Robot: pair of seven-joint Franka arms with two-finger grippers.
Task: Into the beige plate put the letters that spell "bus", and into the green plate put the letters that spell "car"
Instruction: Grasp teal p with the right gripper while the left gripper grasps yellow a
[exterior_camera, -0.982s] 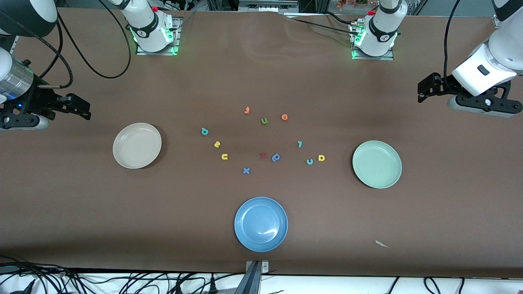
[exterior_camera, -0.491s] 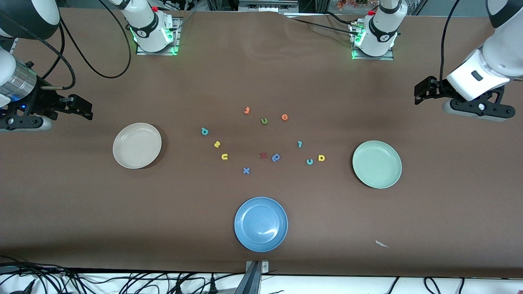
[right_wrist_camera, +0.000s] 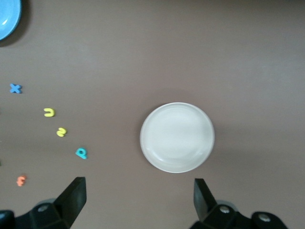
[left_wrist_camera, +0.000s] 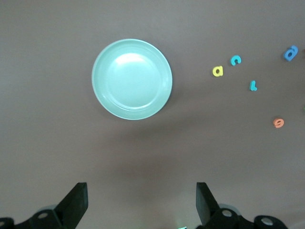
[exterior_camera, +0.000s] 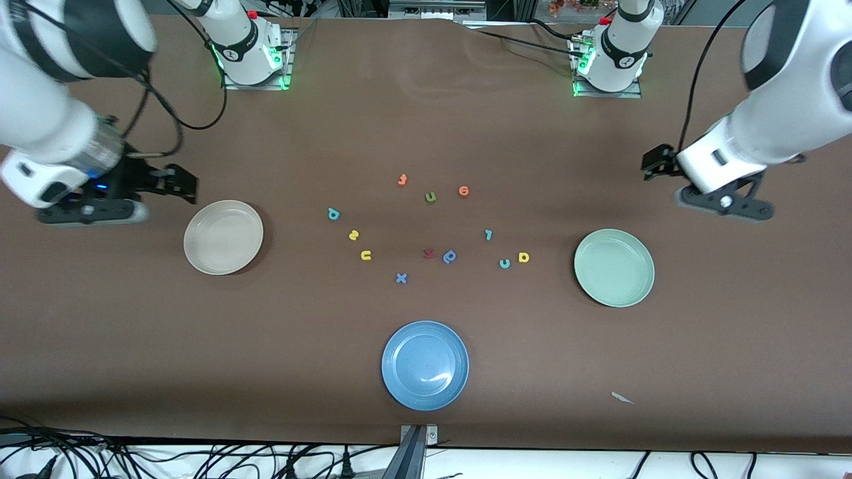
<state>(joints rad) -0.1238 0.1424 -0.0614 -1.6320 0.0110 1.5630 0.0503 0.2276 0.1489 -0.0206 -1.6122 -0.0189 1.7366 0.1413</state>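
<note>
Both plates hold nothing. The beige plate [exterior_camera: 223, 237] sits toward the right arm's end of the table, with the right gripper [exterior_camera: 176, 183] spread wide and hanging over the table just beside it. The teal b [exterior_camera: 333, 213], yellow s [exterior_camera: 353, 234] and yellow u [exterior_camera: 365, 255] lie between this plate and the green plate [exterior_camera: 614, 267]. The teal c [exterior_camera: 504, 263], yellow a [exterior_camera: 523, 257] and teal r [exterior_camera: 488, 234] lie near the green plate. The left gripper [exterior_camera: 655, 163], also spread, hangs near the green plate.
</note>
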